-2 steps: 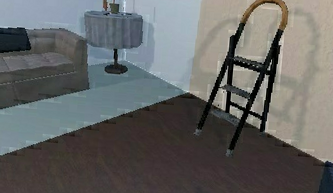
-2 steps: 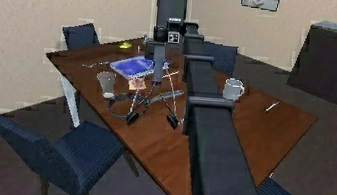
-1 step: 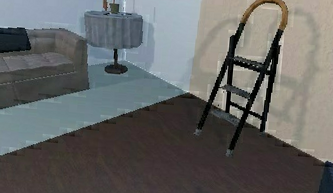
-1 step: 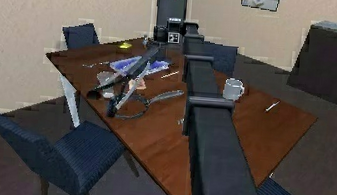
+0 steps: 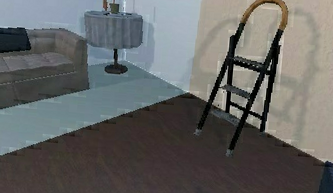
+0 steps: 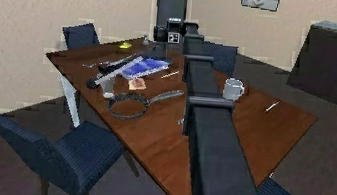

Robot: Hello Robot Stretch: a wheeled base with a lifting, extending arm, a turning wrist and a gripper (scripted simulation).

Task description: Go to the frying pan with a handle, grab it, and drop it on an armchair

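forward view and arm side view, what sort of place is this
Likely a home's living and dining room: a grey fabric sofa and a round cloth-draped side table, plus a brown wooden dining table with dark blue chairs.

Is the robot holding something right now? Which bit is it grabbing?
I cannot tell: the end effector has things on the table behind it. The frying pan lies on the table.

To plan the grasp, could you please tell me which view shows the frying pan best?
The arm side view: the frying pan lies on the wooden table, handle toward the arm. The forward view faces a sofa and stepladder.
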